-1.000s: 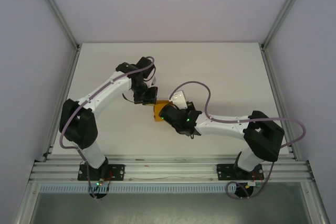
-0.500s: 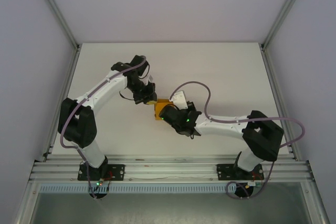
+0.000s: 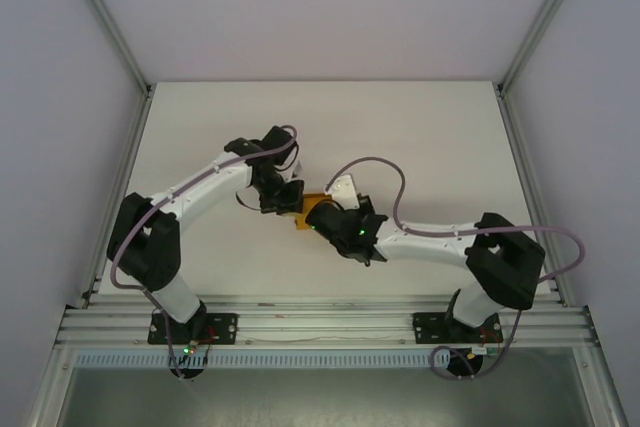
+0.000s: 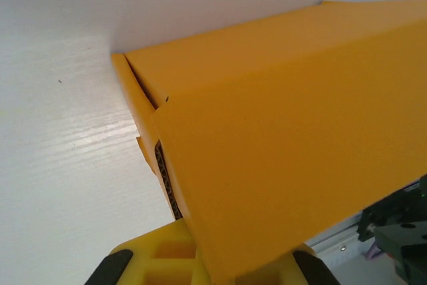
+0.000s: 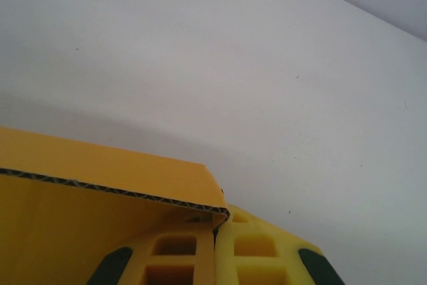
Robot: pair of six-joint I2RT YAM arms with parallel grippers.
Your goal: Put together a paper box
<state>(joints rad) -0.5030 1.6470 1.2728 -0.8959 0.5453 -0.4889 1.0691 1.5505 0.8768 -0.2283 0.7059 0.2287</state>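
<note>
The right gripper was pressed together on a corrugated wall of the paper box — the card's edge ran straight into the seam between its yellow fingers; the box sat mid-table, sandwiched between both claws, the right one on its right side; opposite it, the left gripper pinched a panel on the left side, the box body stretching away from it; neither arm was nearer, I judged — the next fold would turn on that opposed grip.
</note>
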